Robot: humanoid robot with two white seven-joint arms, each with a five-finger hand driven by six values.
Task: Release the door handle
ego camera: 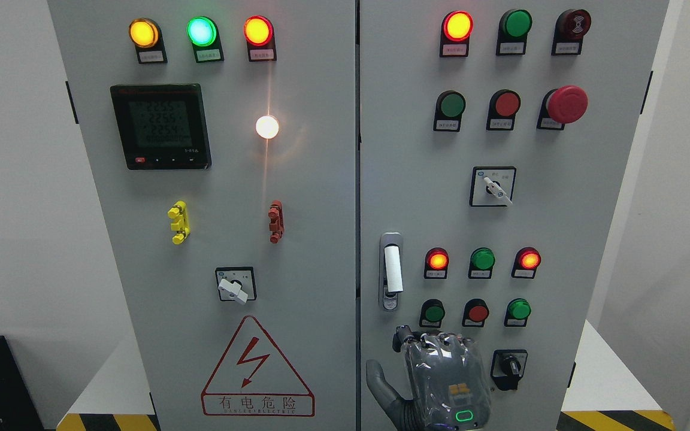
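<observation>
I count two cabinet doors (213, 239). Lit lamps (258, 30): seven. Unlit round green or red caps (516, 24): seven. Rotary selector switches (235, 286): three, two with white levers and one black. Plastic clips (178, 222): two, one yellow and one red. One each: digital meter (160, 126), mushroom button (566, 104), buzzer (574, 24), door handle (391, 270), warning triangle (257, 370), right hand (447, 383).

Grey cabinet (321, 197); silver-and-white door handle (392, 270); black-yellow striped base (614, 419).

hand (441, 383) | grey fingers | clear cover | orange mark | green light
</observation>
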